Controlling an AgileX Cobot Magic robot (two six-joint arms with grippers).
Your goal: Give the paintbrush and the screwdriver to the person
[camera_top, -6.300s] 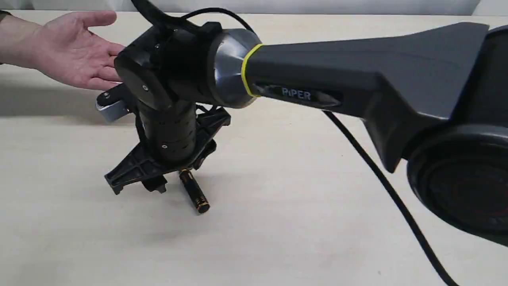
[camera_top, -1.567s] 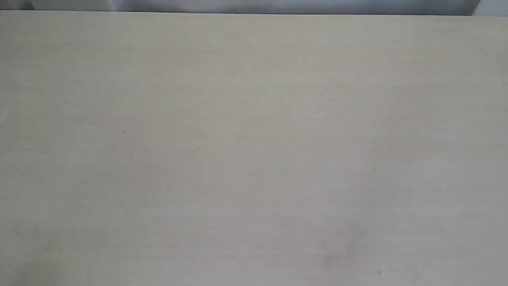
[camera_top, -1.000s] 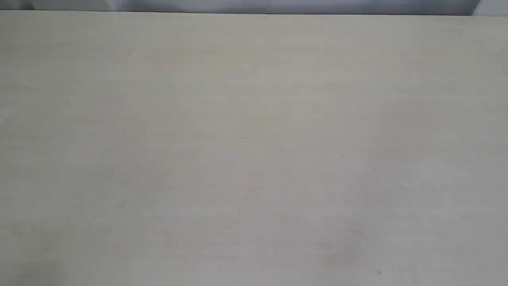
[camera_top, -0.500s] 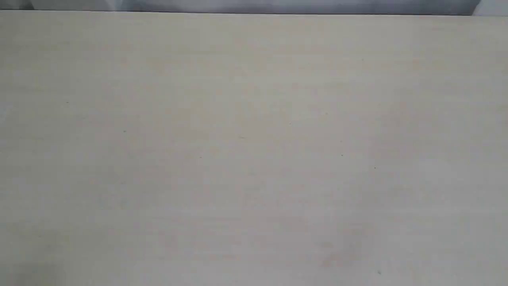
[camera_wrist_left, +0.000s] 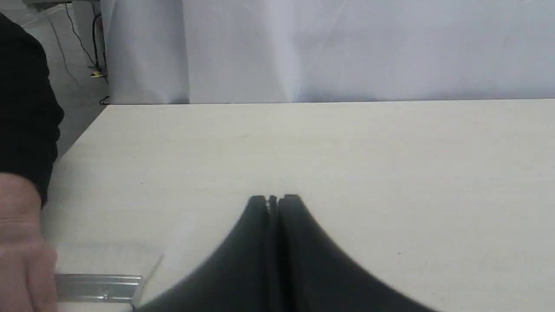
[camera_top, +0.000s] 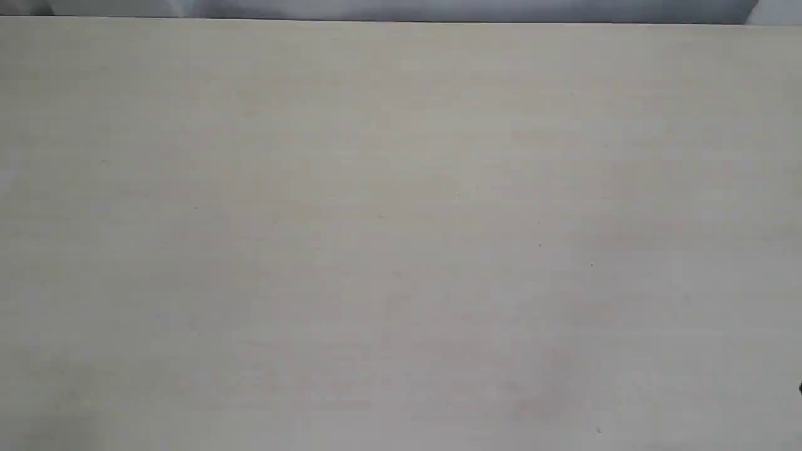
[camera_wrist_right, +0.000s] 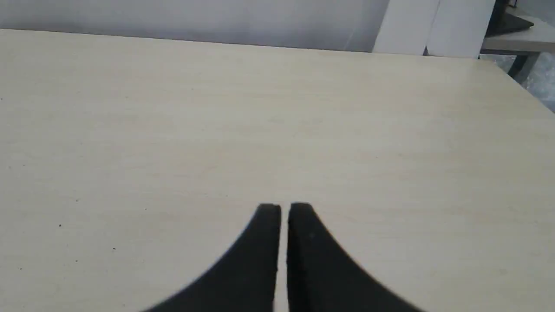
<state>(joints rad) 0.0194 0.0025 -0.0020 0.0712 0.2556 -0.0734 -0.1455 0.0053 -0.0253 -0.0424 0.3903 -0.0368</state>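
In the left wrist view the person's hand [camera_wrist_left: 21, 247], in a black sleeve [camera_wrist_left: 24, 108], is at the table's edge. Against it lies the silver ferrule of the paintbrush [camera_wrist_left: 97, 287]; the handle is hidden. My left gripper [camera_wrist_left: 274, 198] is shut and empty above the table, apart from the brush. My right gripper [camera_wrist_right: 279, 206] hovers over bare tabletop in the right wrist view, its fingers nearly touching with nothing between them. The screwdriver is out of view everywhere. The exterior view shows neither gripper nor any task object.
The pale wooden table [camera_top: 401, 219] fills the exterior view, with its far edge against a grey-white backdrop [camera_wrist_left: 347, 47]. Floor and cables [camera_wrist_left: 82, 39] lie beyond the table's corner in the left wrist view. A white post [camera_wrist_right: 433, 26] stands past the table's far corner in the right wrist view.
Six seconds ago the right arm, the screwdriver and the person's open hand were in the exterior view; all have left it. Over the last 1.6 seconds that view has stayed the same.
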